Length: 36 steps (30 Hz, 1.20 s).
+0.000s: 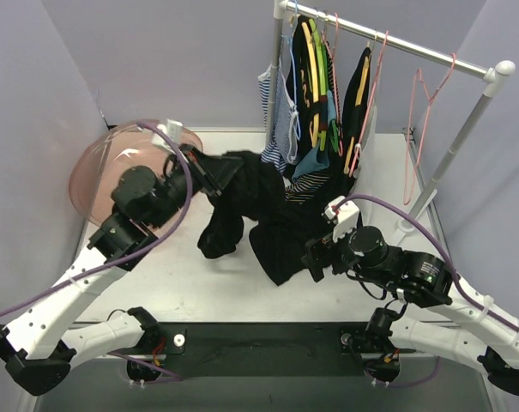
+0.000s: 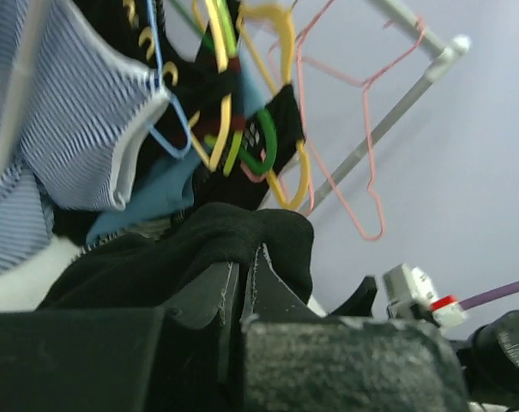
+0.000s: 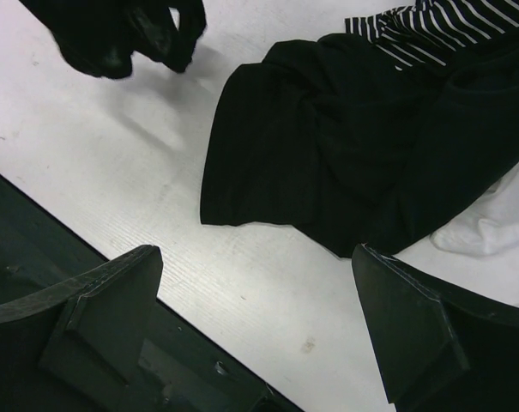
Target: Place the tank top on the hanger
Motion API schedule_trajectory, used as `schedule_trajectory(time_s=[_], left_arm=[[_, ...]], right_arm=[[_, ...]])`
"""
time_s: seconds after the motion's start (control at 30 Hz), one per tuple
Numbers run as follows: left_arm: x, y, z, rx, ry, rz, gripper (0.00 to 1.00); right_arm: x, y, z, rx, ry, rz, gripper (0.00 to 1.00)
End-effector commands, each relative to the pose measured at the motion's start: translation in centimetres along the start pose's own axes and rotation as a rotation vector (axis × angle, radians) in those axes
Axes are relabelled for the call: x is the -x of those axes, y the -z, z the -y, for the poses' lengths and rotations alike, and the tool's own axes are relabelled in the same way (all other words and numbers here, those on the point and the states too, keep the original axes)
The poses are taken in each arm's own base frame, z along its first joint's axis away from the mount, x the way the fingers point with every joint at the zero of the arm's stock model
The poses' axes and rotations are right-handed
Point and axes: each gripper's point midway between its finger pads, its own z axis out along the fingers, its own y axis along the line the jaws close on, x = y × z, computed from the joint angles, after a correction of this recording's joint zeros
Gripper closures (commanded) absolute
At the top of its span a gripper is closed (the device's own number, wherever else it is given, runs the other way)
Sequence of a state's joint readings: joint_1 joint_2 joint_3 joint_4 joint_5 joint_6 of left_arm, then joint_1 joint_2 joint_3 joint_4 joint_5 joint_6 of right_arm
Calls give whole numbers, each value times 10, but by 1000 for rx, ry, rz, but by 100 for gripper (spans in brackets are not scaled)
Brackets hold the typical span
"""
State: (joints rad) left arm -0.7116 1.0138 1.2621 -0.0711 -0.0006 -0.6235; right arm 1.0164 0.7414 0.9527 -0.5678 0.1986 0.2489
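Top external view: your left claw [image 1: 209, 172] is pinched tight on a bunched bit of the small plain black soft-fabric tank top [image 1: 220, 227]. It's holding the top up off the white table [image 1: 208, 292] at about 10 o'clock, and the rest droops in a lump toward the middle. Your right claw [image 1: 313, 257] is spread wide with nothing in it, hovering around 4 o'clock over the larger long black garment [image 1: 285, 240]. The thin pink triangular wire hanger [image 1: 411, 142] hangs alone on the pale metal rail [image 1: 413, 45] at 2 o'clock, well apart from the tank top.

Stuff I'd worry about:

- **Grabbing the wrong cloth.** The two black pieces look like they touch near the centre, and from above I can't tell where one ends. On the right wrist view the big garment [image 3: 328, 154] sits right ahead of your open fingers, while the tank top [image 3: 113, 34] is off at 11 o'clock. Drop straight down and you probably get the big one.
- **Holding a wad.** On the left wrist view the fabric [image 2: 242, 240] at the fingers shows no strap or neck hole. If you feed the hanger [image 2: 371, 154] in blind, it likely goes through the wrong opening.
- **A loose hanger.** It only hooks over the rail, so a one-sided push could swing it or knock it off.
- **The crowded rail.** The yellow hanger [image 2: 286, 51], green hanger [image 2: 268, 150] and blue-and-white striped top [image 2: 62, 112] at 12 o'clock could snag a dangling strap as you carry the tank top past.
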Motion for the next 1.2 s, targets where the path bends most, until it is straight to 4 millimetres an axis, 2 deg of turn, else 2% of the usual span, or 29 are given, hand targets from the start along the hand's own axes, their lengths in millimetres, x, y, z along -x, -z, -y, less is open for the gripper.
schedule_trajectory(time_s=[0.0,0.03,0.07,0.1,0.13,0.17,0.2,0.27,0.43,0.47,0.57,0.67,0.7,0.73,0.83,0.93,1.0,1.1,1.17], left_arm=[[-62,4,-33,108,91,-76,100],[-78,5,-49,155,89,-95,100],[-120,9,-82,235,77,-176,93],[-142,16,-104,312,64,-232,72],[-156,24,-136,435,38,-255,43],[-189,39,-169,545,10,-357,23],[-199,46,-185,589,-19,-403,10],[-209,62,-209,649,-56,-491,3],[-184,82,-209,619,-181,-522,3],[-179,92,-208,605,-198,-540,3],[-177,118,-214,635,-184,-569,3],[-194,144,-214,645,-105,-607,3],[-200,151,-213,642,-77,-617,3],[-214,162,-218,658,-48,-643,3],[-225,175,-217,664,40,-613,3],[-232,175,-212,633,120,-567,3],[-234,177,-216,650,136,-548,3],[-238,179,-220,674,156,-542,3],[-242,181,-224,694,181,-543,3]], right_arm=[[-3,-3,8,-47,34,-16,0],[-6,-6,8,-51,41,-31,0],[-8,-8,7,-50,46,-42,0],[-10,-10,6,-48,53,-52,0],[-14,-15,4,-43,63,-74,0],[-17,-18,3,-37,70,-89,0],[-20,-20,1,-29,80,-103,0],[-29,-29,-11,24,95,-146,0],[-46,-55,-51,226,162,-202,0],[-51,-59,-60,271,166,-214,0],[-45,-79,-79,330,151,-197,0],[-37,-101,-96,340,98,-225,3],[-22,-107,-100,324,75,-207,5],[-29,-123,-102,302,61,-257,7],[-22,-150,-113,247,-41,-296,12],[-16,-173,-124,215,-135,-311,18],[-19,-187,-127,187,-181,-319,22],[-14,-200,-121,125,-223,-295,23],[-17,-209,-119,92,-266,-303,23]])
